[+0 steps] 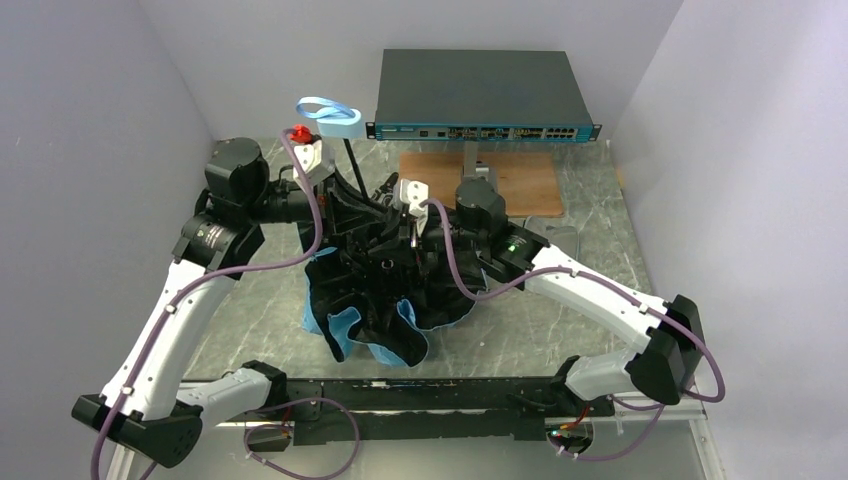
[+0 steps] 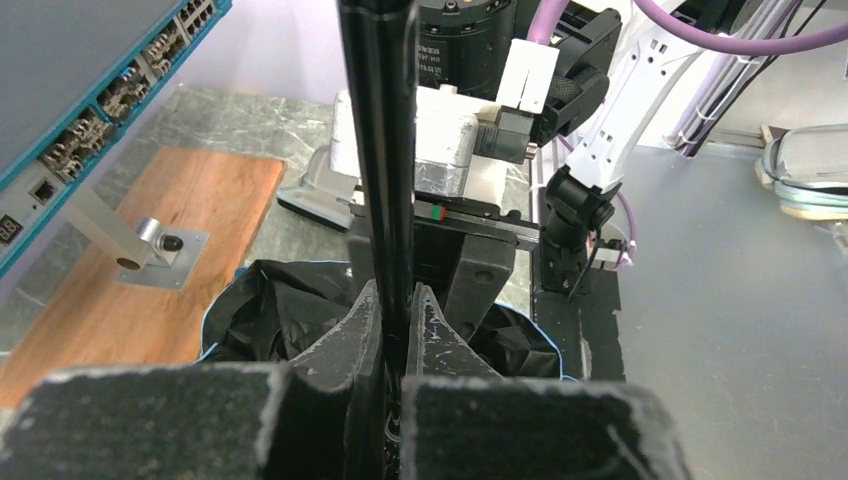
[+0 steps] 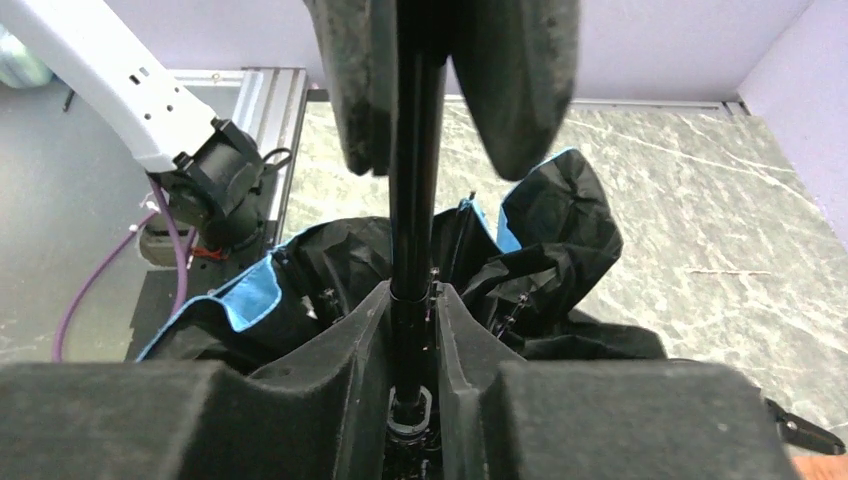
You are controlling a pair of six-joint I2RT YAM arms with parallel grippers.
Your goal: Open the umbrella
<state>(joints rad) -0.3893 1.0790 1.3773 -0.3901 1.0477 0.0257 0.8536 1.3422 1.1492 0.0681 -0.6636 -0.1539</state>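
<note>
Left end effector (image 2: 397, 305) clamped on shaft of umbrella (image 1: 372, 300); right end effector (image 3: 412, 312) clamped nearer the crumpled canopy, heaped on surface (image 1: 560, 320).

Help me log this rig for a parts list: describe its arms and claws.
The left arm and right arm have white link shells and black joint housings. A purple cable runs along each. The left claw and right claw have black, rough-textured wedge fingers. A green light glows on the right arm; a red part sits by the left wrist.
</note>
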